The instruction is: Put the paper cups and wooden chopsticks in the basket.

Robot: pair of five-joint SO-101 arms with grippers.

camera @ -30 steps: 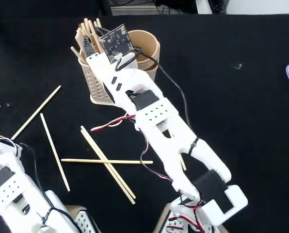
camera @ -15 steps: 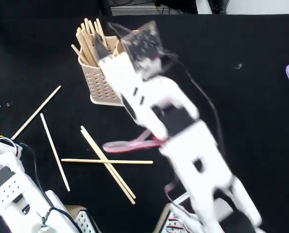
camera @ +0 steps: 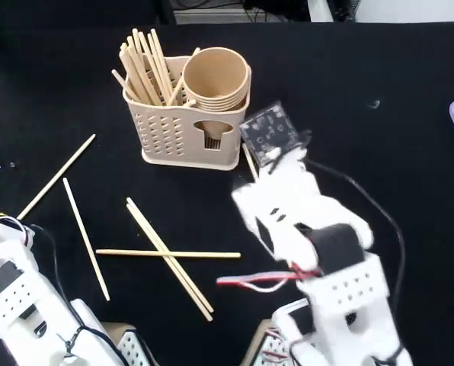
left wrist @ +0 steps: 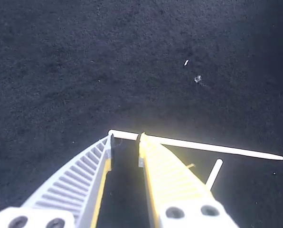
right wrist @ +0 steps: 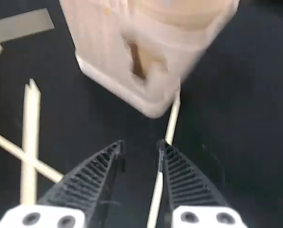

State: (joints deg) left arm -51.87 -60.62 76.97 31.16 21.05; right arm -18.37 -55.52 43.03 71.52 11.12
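Wooden and loose, one chopstick was seen lying on the table just beside the basket, its long axis almost parallel to the right gripper, beneath the gap and nearer one finger. The fingers were held narrowly apart, nothing gripped. The right arm was judged nearer.

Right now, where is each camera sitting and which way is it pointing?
High view: fixed above the table, looking down on the basket, loose chopsticks, the left arm and the right arm.
Left wrist view: on the left arm's wrist, facing the black table and two chopsticks; its open left tool shows.
Right wrist view: on the right arm's wrist, facing the basket and the chopstick beside it; its open right tool shows.
Shared: the high and right wrist views both show the basket and that chopstick.
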